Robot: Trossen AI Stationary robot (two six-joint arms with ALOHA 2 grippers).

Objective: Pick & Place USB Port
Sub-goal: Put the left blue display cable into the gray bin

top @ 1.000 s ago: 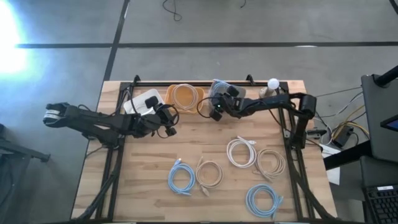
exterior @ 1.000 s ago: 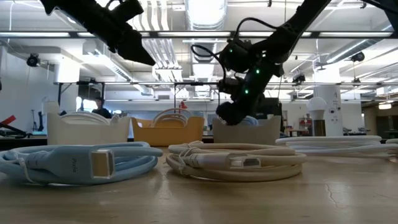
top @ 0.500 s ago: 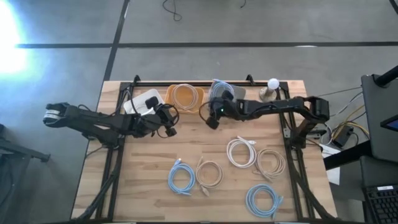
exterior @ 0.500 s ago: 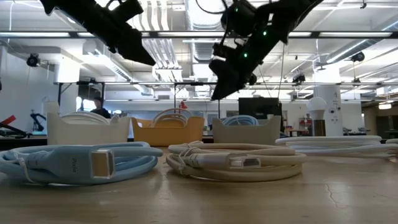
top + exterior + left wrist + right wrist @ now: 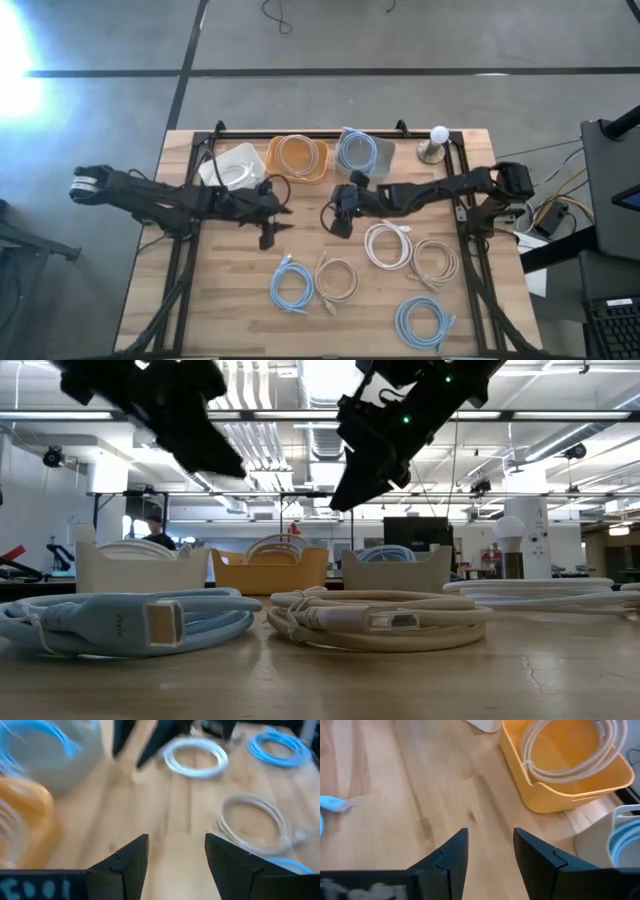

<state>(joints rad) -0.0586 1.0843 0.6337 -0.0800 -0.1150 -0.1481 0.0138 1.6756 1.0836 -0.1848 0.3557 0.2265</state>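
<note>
Both grippers, left (image 5: 268,236) and right (image 5: 340,222), hang over bare table w/ jaws parted, holding nothing. Your cable coils (image 5: 337,279) lie near the front edge. Descend off-centre and you probably nudge one loop away.

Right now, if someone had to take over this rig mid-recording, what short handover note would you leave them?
Left gripper: open, empty, above bare wood in front of the orange bin.
Right gripper: open, empty, above bare wood in front of the grey bin.
Done: the white bin holds a white cable, the orange bin a beige one, the grey bin a blue one.
Left: five coiled cables lie loose on the table: blue cable, beige cable, white cable, second beige cable, second blue cable.
Likely next: pick one coil and drop it in the matching-colour bin.
</note>
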